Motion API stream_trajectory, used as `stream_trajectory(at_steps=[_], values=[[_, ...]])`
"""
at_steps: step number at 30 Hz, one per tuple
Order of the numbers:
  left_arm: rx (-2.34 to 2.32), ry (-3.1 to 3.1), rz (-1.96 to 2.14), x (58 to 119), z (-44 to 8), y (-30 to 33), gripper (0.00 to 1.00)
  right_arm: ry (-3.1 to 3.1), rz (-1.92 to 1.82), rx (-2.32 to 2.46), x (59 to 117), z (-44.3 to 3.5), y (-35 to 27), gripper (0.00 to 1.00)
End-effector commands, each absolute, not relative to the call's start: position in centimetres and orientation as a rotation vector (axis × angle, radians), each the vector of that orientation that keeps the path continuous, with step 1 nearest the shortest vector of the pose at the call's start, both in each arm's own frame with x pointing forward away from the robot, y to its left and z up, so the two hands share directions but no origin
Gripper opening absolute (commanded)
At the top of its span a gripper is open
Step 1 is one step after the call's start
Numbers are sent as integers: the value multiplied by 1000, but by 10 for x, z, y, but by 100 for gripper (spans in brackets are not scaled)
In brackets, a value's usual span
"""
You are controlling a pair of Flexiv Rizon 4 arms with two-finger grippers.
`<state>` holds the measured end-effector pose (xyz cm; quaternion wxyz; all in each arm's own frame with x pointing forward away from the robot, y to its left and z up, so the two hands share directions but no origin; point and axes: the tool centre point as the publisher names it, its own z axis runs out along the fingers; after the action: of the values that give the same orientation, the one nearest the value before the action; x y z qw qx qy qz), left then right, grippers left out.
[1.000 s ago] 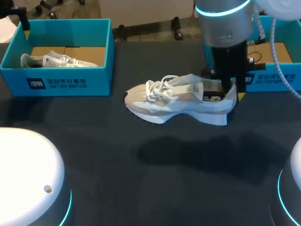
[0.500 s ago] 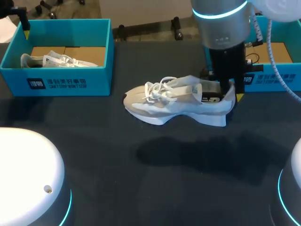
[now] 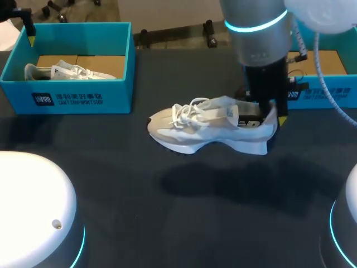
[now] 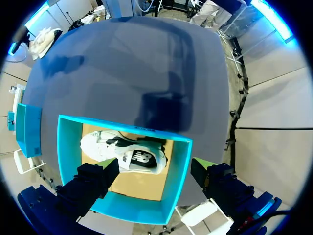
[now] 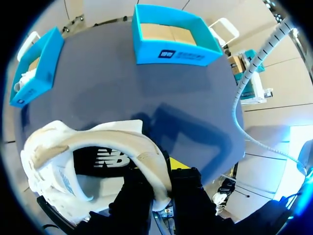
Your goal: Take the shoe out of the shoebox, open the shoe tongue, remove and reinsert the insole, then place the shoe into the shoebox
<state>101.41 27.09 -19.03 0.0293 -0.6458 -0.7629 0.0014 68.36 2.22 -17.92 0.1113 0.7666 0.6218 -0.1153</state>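
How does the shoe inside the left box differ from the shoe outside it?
The boxed shoe lies in the blue box, untouched; the outside shoe is over the table, its heel pinched by the right hand. The boxed shoe is half hidden by the box wall; the outside shoe shows its whole side. Both are pale lace-up sneakers.

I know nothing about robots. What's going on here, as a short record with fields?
shoe: pale sneaker, held above the table between two blue boxes
right gripper: shut on the shoe's heel
left gripper: open, above the left box
left box: holds a second shoe
right box: empty
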Motion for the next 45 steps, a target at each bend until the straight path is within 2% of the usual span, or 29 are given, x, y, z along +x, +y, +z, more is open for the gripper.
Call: stream_trajectory(at_steps=[1, 25, 45], values=[[-1992, -2355, -2, 1012, -190, 271, 100, 1840, -382, 2250, 692, -202, 36, 0], [-1992, -2355, -2, 1012, -190, 271, 100, 1772, -486, 2135, 700, -302, 71, 0], [-1992, -2355, -2, 1012, -190, 271, 100, 1815, -419, 2097, 703, -347, 71, 0]])
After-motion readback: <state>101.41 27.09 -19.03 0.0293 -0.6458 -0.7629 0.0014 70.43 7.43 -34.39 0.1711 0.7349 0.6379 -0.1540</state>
